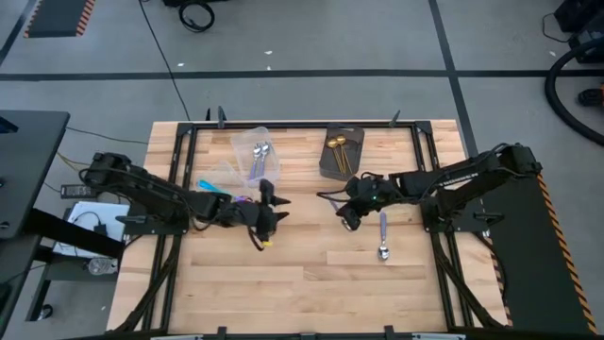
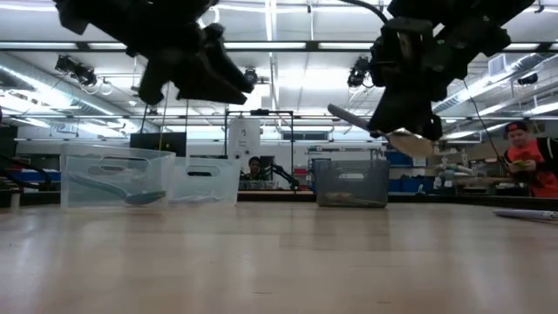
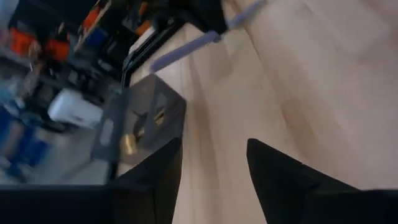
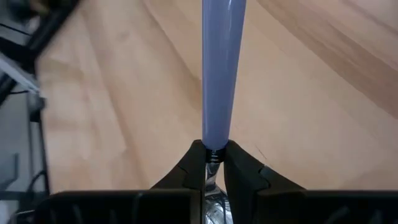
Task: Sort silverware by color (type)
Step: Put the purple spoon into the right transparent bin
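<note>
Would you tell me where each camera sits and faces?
High view: above the table, facing straight down; shows both arms, left gripper, right gripper.
Low view: at tabletop height, facing the room; arms enter from above.
Left wrist view: on left arm, facing the dark box past open fingers.
Right wrist view: on right arm, facing the clamped lilac-handled spoon.
Shared: both wrist views show that spoon.

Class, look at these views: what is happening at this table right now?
Two robot arms are sorting spoons. The right gripper is shut on a lilac-handled spoon, held above the wooden table. The left gripper hangs open and empty mid-table. Another lilac-handled spoon lies on the table; gold spoons sit in the dark grey box.
</note>
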`<action>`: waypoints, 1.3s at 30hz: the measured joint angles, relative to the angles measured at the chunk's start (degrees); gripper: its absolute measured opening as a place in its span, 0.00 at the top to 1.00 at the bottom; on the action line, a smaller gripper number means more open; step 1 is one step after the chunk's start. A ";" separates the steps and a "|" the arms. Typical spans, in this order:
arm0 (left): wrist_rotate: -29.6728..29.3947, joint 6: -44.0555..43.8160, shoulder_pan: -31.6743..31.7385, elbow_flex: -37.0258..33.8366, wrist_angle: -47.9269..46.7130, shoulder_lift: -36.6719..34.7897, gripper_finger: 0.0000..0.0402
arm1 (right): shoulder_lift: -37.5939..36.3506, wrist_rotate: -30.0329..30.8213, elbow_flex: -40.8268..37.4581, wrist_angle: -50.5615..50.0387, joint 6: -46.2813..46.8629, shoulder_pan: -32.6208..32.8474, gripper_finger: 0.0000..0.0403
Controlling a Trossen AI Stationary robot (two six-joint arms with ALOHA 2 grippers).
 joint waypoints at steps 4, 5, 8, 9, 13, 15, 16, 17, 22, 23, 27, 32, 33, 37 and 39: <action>-2.06 12.93 0.02 3.29 1.31 5.41 0.54 | 0.00 -2.11 0.02 2.19 -0.11 0.04 0.89; -2.73 14.94 0.02 3.97 2.21 6.71 0.54 | 0.00 -2.69 0.02 2.42 0.12 0.05 0.89; -3.32 17.84 0.04 6.80 5.43 10.50 0.54 | 0.00 -3.72 0.02 2.48 0.47 0.22 0.89; -3.36 18.45 0.05 8.16 5.44 11.53 0.54 | 0.00 -4.05 0.02 2.65 0.80 0.22 0.89; -3.40 20.05 0.57 14.39 3.84 16.08 0.49 | 0.48 -4.83 0.05 3.03 1.36 0.24 0.89; -3.32 20.19 1.26 18.11 1.40 18.37 0.46 | 1.37 -5.38 0.04 3.09 2.01 0.24 0.89; -3.43 20.82 1.61 19.63 0.09 19.44 0.45 | 2.22 -6.11 0.05 3.86 2.04 0.24 0.89; -3.42 21.88 1.84 21.15 -0.67 20.56 0.45 | 3.00 -6.77 0.07 4.49 2.21 0.24 0.89; -3.45 32.26 1.94 24.84 -1.44 25.44 0.46 | 6.41 -7.79 0.07 6.58 2.44 0.24 0.89; -3.36 33.95 1.88 25.01 -1.32 26.10 0.46 | 6.78 -7.80 0.06 6.94 2.43 0.24 0.89; -3.43 38.36 2.01 24.97 -1.99 27.95 0.48 | 7.42 -8.74 0.05 8.65 2.15 0.13 0.89; -3.38 39.54 2.72 25.12 -1.55 29.29 0.50 | 7.52 -10.27 0.07 11.54 2.10 0.04 0.89; -3.38 39.68 2.92 25.12 -1.39 29.29 0.50 | 7.52 -10.66 0.07 11.84 2.08 0.02 0.89; -3.21 41.47 2.93 25.12 -0.96 29.62 0.53 | 7.52 -10.85 0.07 12.02 2.15 -0.18 0.89; -2.42 42.28 2.91 25.12 -0.70 29.62 0.57 | 7.52 -10.90 0.07 11.84 2.16 -0.44 0.89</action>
